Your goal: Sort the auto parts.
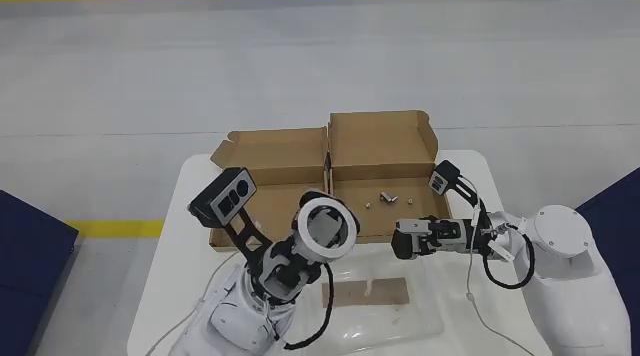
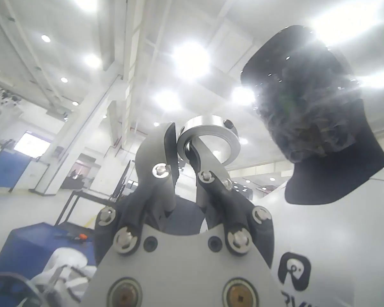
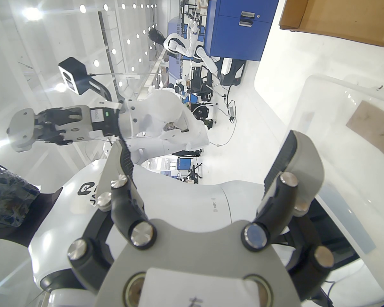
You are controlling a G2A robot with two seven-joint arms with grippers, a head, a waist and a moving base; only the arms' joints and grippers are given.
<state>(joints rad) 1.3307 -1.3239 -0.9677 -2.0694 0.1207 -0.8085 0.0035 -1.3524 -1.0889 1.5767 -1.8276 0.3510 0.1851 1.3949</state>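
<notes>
Sorting station, one instant. The silvery metal ring [image 2: 211, 138] sits at the very tips of the left gripper [image 2: 179, 140], which is clamped on the ring's band: one finger [image 2: 169, 138] presses the outer face and the other passes through the bore. In the top view this ring [image 1: 326, 199] is raised in front of the gripper, well above the white table [image 1: 180, 266]. The right gripper [image 3: 208, 158] stands with its fingers spread wide and nothing between them; in the top view it [image 1: 398, 239] lies level above the table, apart from every part. Counted from largest to smallest there are one table, two open brown cardboard boxes [image 1: 270, 171] side by side beyond both grippers, one clear plastic bin [image 1: 420, 326] on the robot's side of the right gripper, one flat brown sheet [image 1: 372, 293] inside that bin, one ring, and three small silvery metal parts [image 1: 385, 197] on the floor of the box just beyond the right gripper. The left wrist view alone resolves the finger placement and a dark hole in the ring's band. The right wrist view gives the bin's wall [image 3: 326, 103] and the sheet [image 3: 374, 129] from close by.
</notes>
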